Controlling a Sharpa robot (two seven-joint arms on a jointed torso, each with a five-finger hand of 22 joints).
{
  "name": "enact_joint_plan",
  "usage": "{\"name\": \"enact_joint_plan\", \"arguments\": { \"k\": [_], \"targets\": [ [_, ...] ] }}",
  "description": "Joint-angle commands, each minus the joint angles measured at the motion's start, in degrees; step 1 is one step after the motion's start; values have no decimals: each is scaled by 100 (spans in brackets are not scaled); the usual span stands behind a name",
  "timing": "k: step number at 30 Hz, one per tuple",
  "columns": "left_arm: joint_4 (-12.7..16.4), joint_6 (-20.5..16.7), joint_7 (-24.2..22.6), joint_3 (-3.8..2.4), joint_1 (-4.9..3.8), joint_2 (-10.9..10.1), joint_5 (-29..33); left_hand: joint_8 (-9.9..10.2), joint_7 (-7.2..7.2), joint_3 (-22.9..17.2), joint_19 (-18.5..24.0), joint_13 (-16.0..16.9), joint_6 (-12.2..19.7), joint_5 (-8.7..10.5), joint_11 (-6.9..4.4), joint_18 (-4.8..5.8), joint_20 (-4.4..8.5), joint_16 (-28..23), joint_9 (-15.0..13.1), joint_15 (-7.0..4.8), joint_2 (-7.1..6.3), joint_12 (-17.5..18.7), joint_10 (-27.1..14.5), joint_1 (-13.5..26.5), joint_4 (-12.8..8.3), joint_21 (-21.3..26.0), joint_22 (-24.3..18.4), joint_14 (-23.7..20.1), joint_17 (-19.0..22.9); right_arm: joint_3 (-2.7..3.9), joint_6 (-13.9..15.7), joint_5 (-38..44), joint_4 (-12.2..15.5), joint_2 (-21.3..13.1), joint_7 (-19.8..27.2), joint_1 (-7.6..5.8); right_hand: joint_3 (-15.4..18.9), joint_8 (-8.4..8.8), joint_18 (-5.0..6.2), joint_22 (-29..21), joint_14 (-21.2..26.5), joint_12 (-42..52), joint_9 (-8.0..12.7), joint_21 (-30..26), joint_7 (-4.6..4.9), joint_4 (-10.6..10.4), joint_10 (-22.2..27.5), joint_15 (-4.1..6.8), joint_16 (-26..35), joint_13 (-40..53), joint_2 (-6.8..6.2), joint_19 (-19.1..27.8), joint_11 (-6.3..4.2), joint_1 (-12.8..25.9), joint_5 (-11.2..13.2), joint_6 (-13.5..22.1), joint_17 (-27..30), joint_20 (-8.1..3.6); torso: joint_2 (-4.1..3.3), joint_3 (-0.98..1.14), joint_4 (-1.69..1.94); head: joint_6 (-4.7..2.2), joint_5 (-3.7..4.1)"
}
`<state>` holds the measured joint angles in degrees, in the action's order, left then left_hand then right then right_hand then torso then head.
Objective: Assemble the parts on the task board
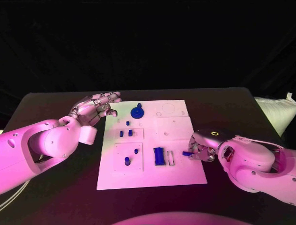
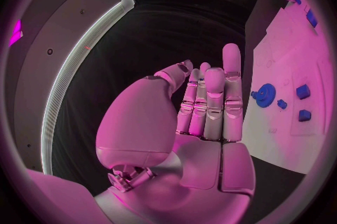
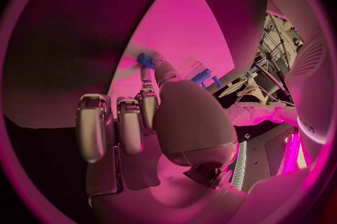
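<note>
On the near part of the black table (image 1: 53, 197) lies the white board (image 1: 172, 140), long side running away from the robot. Near its front edge stands a tall blue block (image 1: 159, 155) just beside an empty rectangular slot (image 1: 169, 158), and to the left of these two small blue pegs (image 1: 129, 155) stand in a square panel.

At the board's right edge, level with the block, the right hand (image 1: 203, 151) is lowered over the plate with its fingers curled in. A small blue piece (image 1: 187, 153) sits at its fingertips; in the right wrist view the same piece (image 3: 145, 59) is pinched at the tip of a finger (image 3: 149, 95), right above the white surface, while the other fingers are folded beside it.

Farther back, two small blue pegs (image 1: 126, 133) sit in a second panel, with another (image 1: 128, 123) just behind it. Beyond that a round blue disc (image 1: 138, 112) with a knob lies on the board, and faint round recesses (image 1: 167, 112) mark the far right corner.

By the far left corner of the board hovers the left hand (image 1: 94, 108), off the plate over the table. Its fingers (image 2: 214, 100) are straight and close together, the thumb apart, and it holds nothing. The left wrist view shows the disc (image 2: 264, 94) beyond the fingers.
</note>
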<state>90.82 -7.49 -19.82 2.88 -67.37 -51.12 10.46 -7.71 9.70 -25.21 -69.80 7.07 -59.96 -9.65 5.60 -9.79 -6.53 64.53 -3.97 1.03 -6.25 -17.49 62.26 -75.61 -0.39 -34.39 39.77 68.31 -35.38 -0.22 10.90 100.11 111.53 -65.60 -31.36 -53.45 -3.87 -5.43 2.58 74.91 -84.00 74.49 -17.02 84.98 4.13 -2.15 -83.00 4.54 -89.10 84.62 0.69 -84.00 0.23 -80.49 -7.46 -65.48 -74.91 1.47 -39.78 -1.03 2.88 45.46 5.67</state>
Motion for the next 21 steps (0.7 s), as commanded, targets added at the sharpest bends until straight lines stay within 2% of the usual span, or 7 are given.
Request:
{"name": "enact_joint_plan", "arguments": {
  "k": [1, 3, 11, 16, 21],
  "targets": [
    [22, 121, -18, -2, -1, 0, -20, -31, 7, 31, 41, 7, 43, -21, -4, -64, 0, 11, 2, -15, 56, -36, -31, 18, -5, 39, -8, -42, 5, -75, -621, 98, -125, 24, -142, 82, -285, 72, -92, 870, -575, -35, 83, 2, 21, -13, -225, -41, -21, -286, 344, -317, -57, -219, -166, 6, -1398, 38, -4, -2, 6, 6, -12],
    [28, 121, -17, -2, -1, -2, -45, -31, 7, 31, 41, 7, 43, -21, -4, -64, 0, 11, 2, -15, 56, -36, -31, 18, -5, 39, -8, -42, 5, -75, -669, 48, -145, 41, -145, 83, -562, 109, -93, 876, -575, -36, 123, 6, 14, -78, -228, -45, -22, -281, 334, -320, -48, -58, -219, 8, -1401, 44, -3, -2, 5, 6, -14],
    [52, 122, -16, -2, -1, -3, -98, -32, 6, 30, 42, 8, 45, -22, -5, -65, 0, 12, 2, -15, 57, -41, -36, 15, -8, 39, -9, -43, 8, -76, -776, -49, -216, 117, -154, 86, -1806, 152, -94, 886, -577, -47, 296, 7, 50, -232, -243, -64, -27, -265, -81, -322, -39, 587, -240, -15, -1410, 68, 3, -2, -1, 22, -30],
    [62, 118, -17, -2, -1, 0, -105, -32, 6, 29, 42, 8, 45, -22, -5, -65, 0, 13, 2, -15, 59, -44, -37, 12, -9, 39, -9, -44, 11, -77, -809, -98, -257, 175, -161, 91, -2088, 154, -93, 888, -577, -56, 344, 7, 65, -276, -247, -71, -26, -263, -187, -321, -19, 781, -211, -17, -1410, 70, 6, 2, -3, 25, -36],
    [75, 113, -18, -2, -1, 5, -112, -32, 6, 29, 42, 8, 45, -22, -5, -65, 0, 13, 2, -15, 59, -44, -37, 12, -9, 39, -9, -44, 11, -79, -763, 134, -278, 241, -188, 97, -2220, 129, -103, 927, -584, 15, 366, 37, 51, -275, -279, -65, -46, -223, -327, -339, -31, 936, -42, -83, -1440, 68, 6, -3, -12, 22, -31]
  ]
}}
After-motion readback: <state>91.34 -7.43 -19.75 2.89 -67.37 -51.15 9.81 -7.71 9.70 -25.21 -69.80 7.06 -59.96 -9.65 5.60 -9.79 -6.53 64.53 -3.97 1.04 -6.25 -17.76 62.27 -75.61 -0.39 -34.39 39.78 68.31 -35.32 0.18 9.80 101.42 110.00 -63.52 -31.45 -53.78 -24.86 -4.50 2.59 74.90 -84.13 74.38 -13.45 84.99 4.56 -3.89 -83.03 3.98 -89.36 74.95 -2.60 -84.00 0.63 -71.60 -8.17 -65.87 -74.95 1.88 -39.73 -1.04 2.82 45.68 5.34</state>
